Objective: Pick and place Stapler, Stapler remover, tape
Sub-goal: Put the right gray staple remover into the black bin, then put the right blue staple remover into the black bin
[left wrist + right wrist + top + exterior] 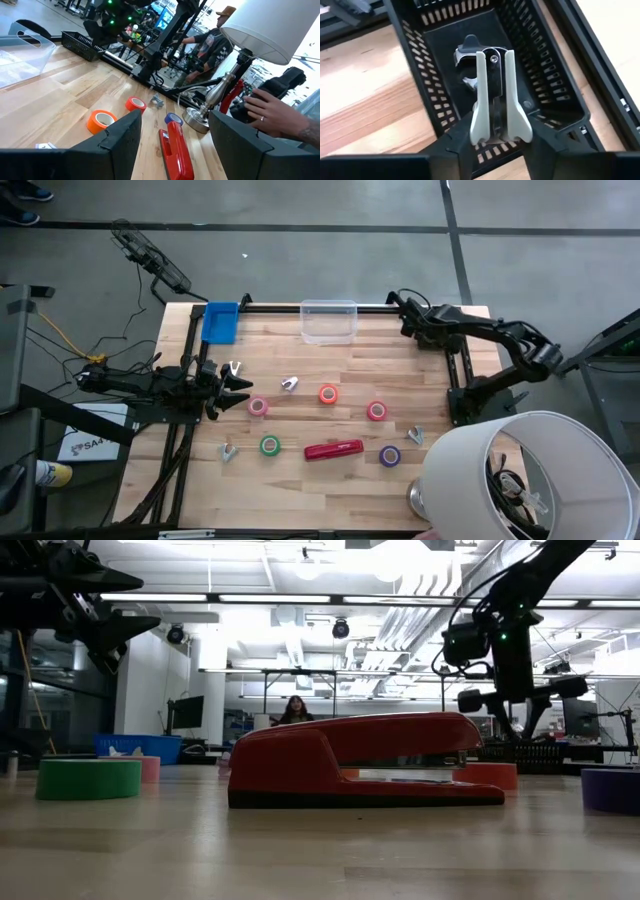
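Wooden boards make up the table (pixel 300 360), and a big bright workshop shows behind it. A white lamp (pixel 520 475) stands at the near right corner.

The stapler (pixel 334 450) is red and long. It lies flat near the near edge, about in the middle. Nothing touches it.

Five tape rolls lie on the table. The green roll (pixel 269 445) is just left of the stapler and the purple roll (pixel 389 456) is just right of it. A pink roll (pixel 258 407), a red roll (pixel 328 394) and another pink roll (pixel 376 411) sit in a row in the middle.

Small silver removers (pixel 289 384) lie here and there among the rolls.

A blue bin (pixel 220 322) and a clear box (pixel 329 321) stand along the far edge.

The left gripper (pixel 240 388) is on the left side, just beside the first pink roll. Its fingers are apart and hold nothing.

The right gripper (pixel 496 140) is at the far edge, toward the right corner, above a black basket (pixel 530 65). Its fingers are clamped on a white-handled remover (pixel 492 85). The remover's claws point down into the basket, where another dark piece (pixel 465 50) lies on the bottom.

A person's hand (pixel 272 112) rests on something dark past the lamp. Another person (pixel 295 710) is far back in the room.
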{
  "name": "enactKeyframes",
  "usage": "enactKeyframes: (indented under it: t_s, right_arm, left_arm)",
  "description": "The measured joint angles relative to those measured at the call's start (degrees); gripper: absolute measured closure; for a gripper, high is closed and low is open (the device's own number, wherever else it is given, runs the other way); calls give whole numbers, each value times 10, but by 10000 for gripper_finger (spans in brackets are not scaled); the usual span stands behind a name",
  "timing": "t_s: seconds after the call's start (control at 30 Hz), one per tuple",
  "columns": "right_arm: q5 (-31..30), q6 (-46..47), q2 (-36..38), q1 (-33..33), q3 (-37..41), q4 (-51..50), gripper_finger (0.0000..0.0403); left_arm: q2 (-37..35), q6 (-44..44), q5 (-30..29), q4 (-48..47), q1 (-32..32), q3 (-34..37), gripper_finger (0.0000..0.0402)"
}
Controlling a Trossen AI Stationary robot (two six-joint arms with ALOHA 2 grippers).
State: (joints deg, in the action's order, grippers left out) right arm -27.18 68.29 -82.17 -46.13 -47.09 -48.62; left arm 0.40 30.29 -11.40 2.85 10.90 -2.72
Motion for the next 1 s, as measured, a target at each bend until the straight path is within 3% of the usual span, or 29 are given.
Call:
enactKeyframes:
  t_s: [0.5,0.83,1.0]
  right_arm:
    - [10,0,0,-20,0,0,179]
    - [23,16,0,-20,0,-1,169]
    - [24,-35,5,-10,0,0,169]
  left_arm:
    - [0,0,0,0,0,0,173]
    - [0,0,0,0,0,0,173]
    - [0,0,0,0,0,0,173]
